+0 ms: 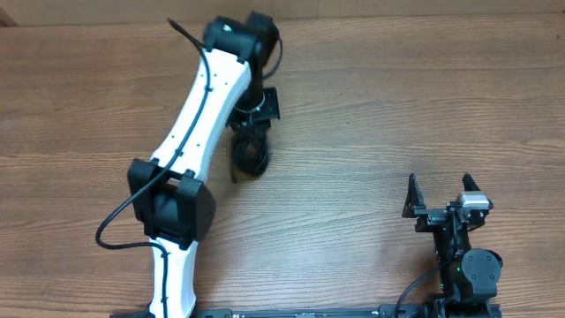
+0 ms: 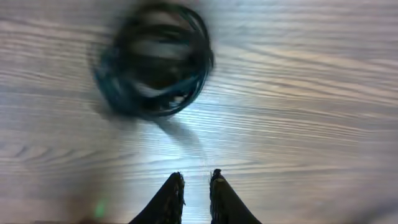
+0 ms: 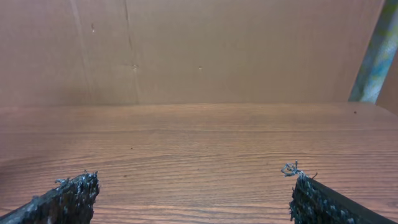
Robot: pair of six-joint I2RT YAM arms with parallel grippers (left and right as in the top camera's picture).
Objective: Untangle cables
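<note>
The left arm (image 1: 199, 106) reaches toward the desk's (image 1: 397, 88) far edge. The left gripper (image 2: 196, 177) is barely parted and empty, just beside the coiled cables (image 2: 152, 62). The right arm (image 1: 468, 265) is folded at the near edge, with the right gripper (image 3: 196, 180) wide open and empty.

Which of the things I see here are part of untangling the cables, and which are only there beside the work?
Part of the job:
- coiled cable bundle, in the air above the table
- left gripper, near it, holding nothing
- right gripper, wide open, empty

Only there:
- wooden table
- brown board behind the table
</note>
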